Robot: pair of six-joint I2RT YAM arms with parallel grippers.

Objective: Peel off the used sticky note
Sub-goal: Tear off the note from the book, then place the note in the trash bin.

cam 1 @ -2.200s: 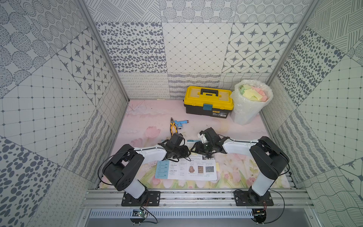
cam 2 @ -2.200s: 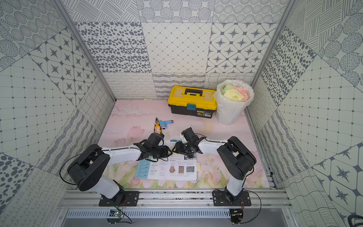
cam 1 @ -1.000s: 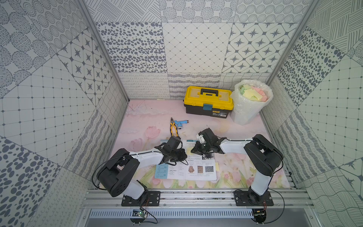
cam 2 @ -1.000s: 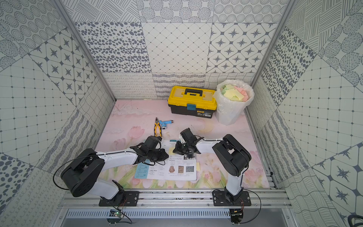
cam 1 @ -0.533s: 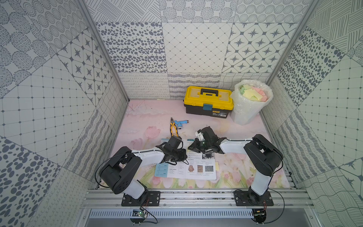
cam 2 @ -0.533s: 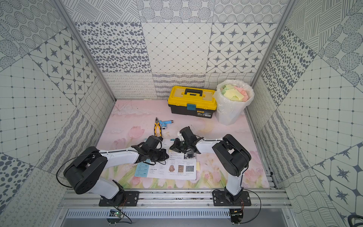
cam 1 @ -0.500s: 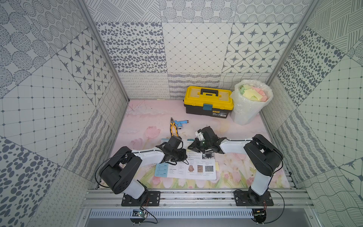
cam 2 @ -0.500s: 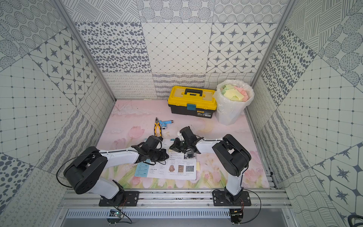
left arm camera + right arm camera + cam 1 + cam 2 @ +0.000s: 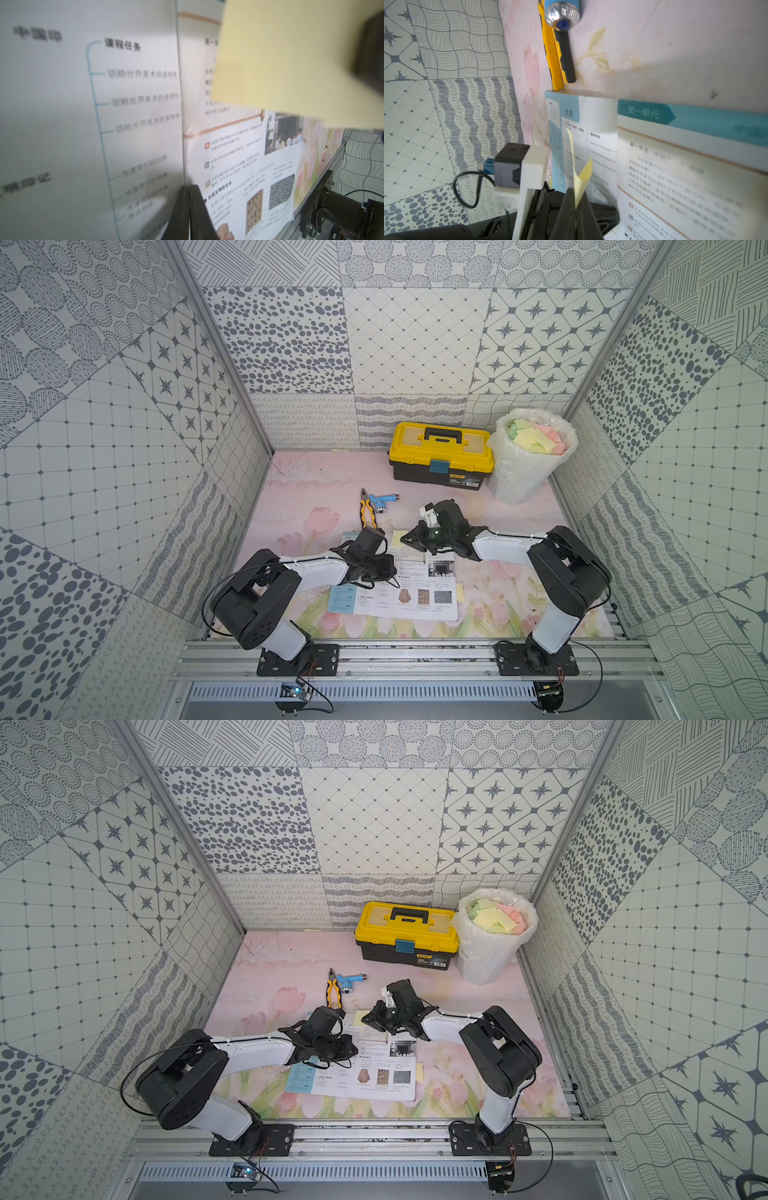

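Observation:
An open book (image 9: 419, 593) lies near the table's front edge. A pale yellow sticky note (image 9: 399, 536) (image 9: 581, 172) hangs above its far page, clear of the paper. My right gripper (image 9: 409, 540) (image 9: 576, 194) is shut on the note's edge. In the left wrist view the sticky note (image 9: 280, 62) hangs large over the book's text (image 9: 135, 104). My left gripper (image 9: 388, 569) (image 9: 189, 187) is shut, its tips resting on the book at the centre fold with nothing between them.
Yellow pliers (image 9: 367, 516) and a blue tool (image 9: 383, 501) lie just beyond the book. A yellow toolbox (image 9: 440, 456) stands at the back, next to a lined bin (image 9: 519, 485) full of used notes. The two wrists are close together over the book.
The left wrist has drawn a little nearer the book's fold and its jaws have closed fully. The right gripper keeps its hold on the note and has moved toward the back with it.

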